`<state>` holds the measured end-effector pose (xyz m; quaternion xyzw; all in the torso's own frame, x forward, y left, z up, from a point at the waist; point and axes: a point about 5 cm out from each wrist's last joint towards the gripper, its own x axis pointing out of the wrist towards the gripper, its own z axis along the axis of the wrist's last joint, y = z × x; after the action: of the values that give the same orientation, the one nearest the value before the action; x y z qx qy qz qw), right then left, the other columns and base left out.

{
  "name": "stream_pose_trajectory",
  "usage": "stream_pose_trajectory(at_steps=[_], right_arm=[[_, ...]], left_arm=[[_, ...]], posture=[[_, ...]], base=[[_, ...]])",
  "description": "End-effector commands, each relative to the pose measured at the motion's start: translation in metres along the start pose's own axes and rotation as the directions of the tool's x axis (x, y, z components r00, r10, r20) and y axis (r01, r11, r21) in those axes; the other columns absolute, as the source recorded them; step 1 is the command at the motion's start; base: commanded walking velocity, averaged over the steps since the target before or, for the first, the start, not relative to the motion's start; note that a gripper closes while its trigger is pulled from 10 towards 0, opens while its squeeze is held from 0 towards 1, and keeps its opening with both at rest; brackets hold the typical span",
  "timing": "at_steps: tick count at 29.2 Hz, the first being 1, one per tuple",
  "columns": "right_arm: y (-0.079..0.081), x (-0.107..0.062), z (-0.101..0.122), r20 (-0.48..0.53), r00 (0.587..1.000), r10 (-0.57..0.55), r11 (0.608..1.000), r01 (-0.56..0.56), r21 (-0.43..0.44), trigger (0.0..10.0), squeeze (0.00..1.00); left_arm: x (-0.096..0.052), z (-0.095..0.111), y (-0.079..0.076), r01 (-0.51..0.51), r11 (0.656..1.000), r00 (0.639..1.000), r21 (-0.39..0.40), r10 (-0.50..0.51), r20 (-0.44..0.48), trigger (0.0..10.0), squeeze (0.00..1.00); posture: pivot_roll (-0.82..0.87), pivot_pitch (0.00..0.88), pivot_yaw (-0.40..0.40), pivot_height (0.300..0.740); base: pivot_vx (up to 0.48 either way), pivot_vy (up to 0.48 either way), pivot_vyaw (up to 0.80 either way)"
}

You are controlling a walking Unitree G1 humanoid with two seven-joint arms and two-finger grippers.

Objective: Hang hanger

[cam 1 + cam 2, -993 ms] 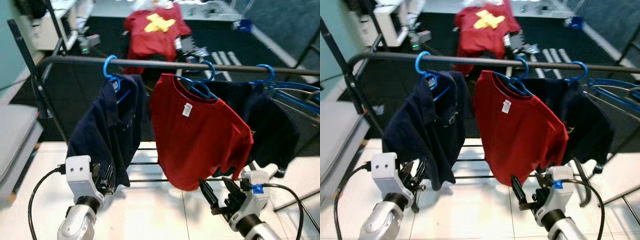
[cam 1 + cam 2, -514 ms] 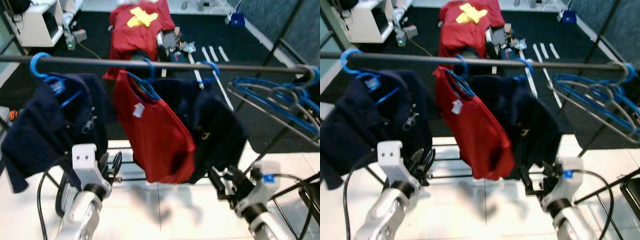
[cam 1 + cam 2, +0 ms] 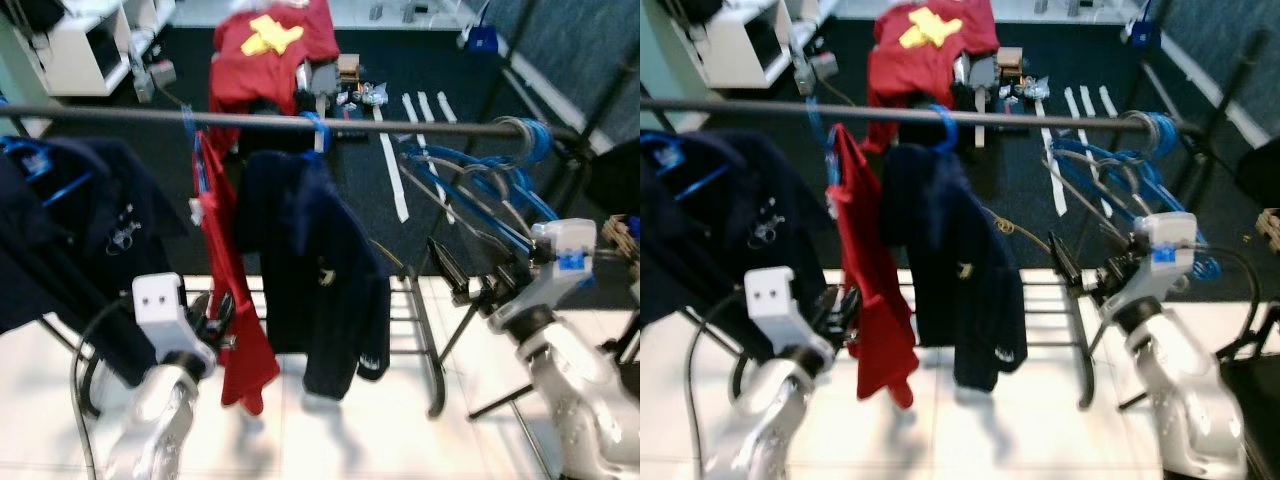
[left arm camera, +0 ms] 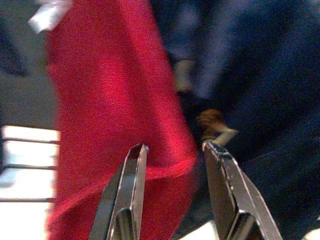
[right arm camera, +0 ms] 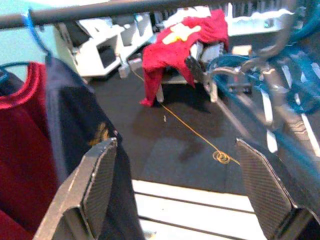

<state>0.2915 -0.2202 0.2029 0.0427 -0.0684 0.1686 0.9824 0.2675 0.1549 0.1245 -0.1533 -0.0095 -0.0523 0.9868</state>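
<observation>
hanging bunched on rail: empty blue hangers; right gripper spread wide, left gripper parted, both empty.

Empty blue hangers hang bunched, tilted, at the dark rail's right end.

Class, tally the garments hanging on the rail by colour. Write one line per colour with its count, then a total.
Navy garments: 2, one at the robot's far left and one in the middle.
Red garments: 1, a T-shirt hanging edge-on between the two navy ones.
Total on the rail: 3.
</observation>
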Motion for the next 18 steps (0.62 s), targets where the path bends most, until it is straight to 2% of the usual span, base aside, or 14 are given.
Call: stream_pose_trajectory(at_steps=[1, 2, 3, 4, 7, 10, 12, 16, 18], right_arm=[[0.003, 0.017, -0.003, -0.013, 0.996, 0.089, 0.996, -0.089, 0.001, 10.0, 0.00], [0.003, 0.017, -0.003, -0.013, 0.996, 0.089, 0.996, -0.089, 0.001, 10.0, 0.00], [0.001, 0.027, -0.004, -0.024, 0.993, 0.117, 0.993, -0.117, 0.013, 10.0, 0.00], [0.001, 0.027, -0.004, -0.024, 0.993, 0.117, 0.993, -0.117, 0.013, 10.0, 0.00], [0.002, 0.045, -0.004, -0.032, 0.981, 0.192, 0.981, -0.190, 0.051, 10.0, 0.00], [0.003, 0.049, -0.002, -0.025, 0.977, 0.210, 0.976, -0.208, 0.064, 10.0, 0.00], [0.016, 0.063, -0.002, -0.014, 0.957, 0.289, 0.952, -0.286, 0.106, 10.0, 0.00], [0.037, 0.079, -0.009, -0.022, 0.923, 0.385, 0.916, -0.379, 0.129, 10.0, 0.00], [0.037, 0.079, -0.009, -0.022, 0.923, 0.385, 0.916, -0.379, 0.129, 10.0, 0.00]], left_arm=[[-0.002, -0.005, 0.006, -0.020, 1.000, 0.999, -0.005, 0.020, -0.025, 10.0, 0.00], [-0.002, -0.005, 0.006, -0.020, 1.000, 0.999, -0.005, 0.020, -0.025, 10.0, 0.00], [-0.002, -0.004, 0.007, -0.021, 1.000, 1.000, -0.005, 0.021, -0.021, 10.0, 0.00], [-0.002, -0.004, 0.007, -0.021, 1.000, 1.000, -0.005, 0.021, -0.021, 10.0, 0.00], [-0.002, -0.002, 0.010, -0.021, 1.000, 1.000, -0.007, 0.021, -0.015, 10.0, 0.00], [-0.002, -0.002, 0.010, -0.020, 1.000, 1.000, -0.008, 0.020, -0.015, 10.0, 0.00], [-0.003, -0.001, 0.013, -0.020, 1.000, 1.000, -0.008, 0.020, -0.017, 10.0, 0.00], [-0.003, -0.001, 0.015, -0.019, 1.000, 1.000, -0.003, 0.019, -0.023, 10.0, 0.00], [-0.003, -0.001, 0.015, -0.019, 1.000, 1.000, -0.003, 0.019, -0.023, 10.0, 0.00]], posture=[[-0.03, 0.144, -0.012, 0.740], [-0.03, 0.144, -0.012, 0.740], [-0.02, 0.152, -0.011, 0.740], [-0.02, 0.152, -0.011, 0.740], [0.00, 0.159, -0.004, 0.740], [0.00, 0.159, -0.004, 0.740], [0.01, 0.161, 0.006, 0.740], [0.02, 0.164, 0.008, 0.740], [0.02, 0.164, 0.008, 0.740]], base=[[0.000, 0.000, 0.00], [0.000, 0.000, 0.00], [0.000, 0.000, 0.00], [0.000, 0.000, 0.00], [0.000, 0.000, 0.00], [0.000, 0.000, 0.00], [0.000, 0.000, 0.00], [0.000, 0.000, 0.00], [0.000, 0.000, 0.00]])
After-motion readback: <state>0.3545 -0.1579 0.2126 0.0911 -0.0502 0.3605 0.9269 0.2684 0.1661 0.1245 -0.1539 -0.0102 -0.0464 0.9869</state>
